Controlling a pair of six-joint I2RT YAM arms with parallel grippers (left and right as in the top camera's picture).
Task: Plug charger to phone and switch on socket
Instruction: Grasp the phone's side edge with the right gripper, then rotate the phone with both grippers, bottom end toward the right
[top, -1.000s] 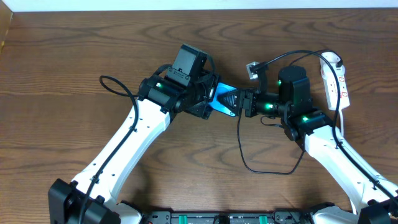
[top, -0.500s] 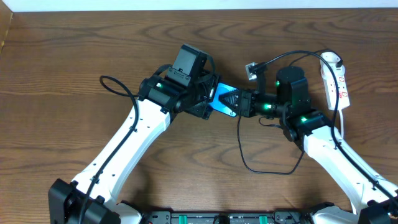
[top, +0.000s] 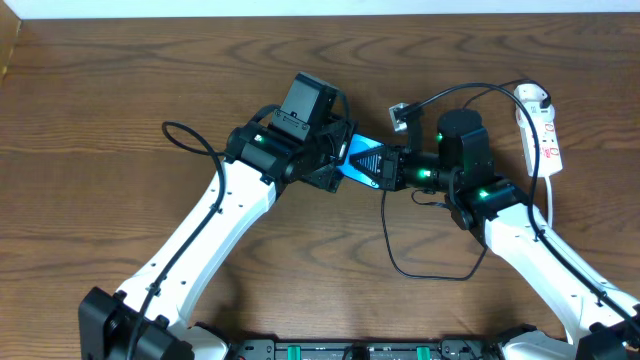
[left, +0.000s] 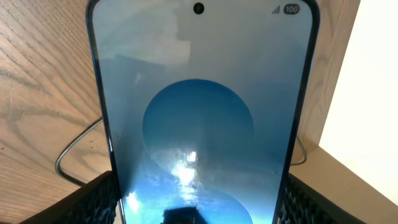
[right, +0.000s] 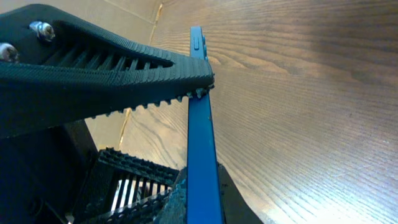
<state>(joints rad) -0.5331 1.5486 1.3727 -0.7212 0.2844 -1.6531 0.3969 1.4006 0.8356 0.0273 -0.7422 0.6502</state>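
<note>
Left wrist: phone (left: 199, 124) bottom edge offscreen

Galaxy in hand: the phone (top: 362, 160), a slim handset with dark-blue edges, is clamped by its long sides in my left gripper (left: 198, 186) and tilted steeply over the wood. Its screen glows pale blue with darker round shapes, a camera dot at top centre. The charger's thin black cable arcs off rightward, and a wide loop lies on my side of the phone; the plug tip is hidden. The socket (top: 541, 130), a narrow white strip with red marks, lies flat well right of the phone.
</note>
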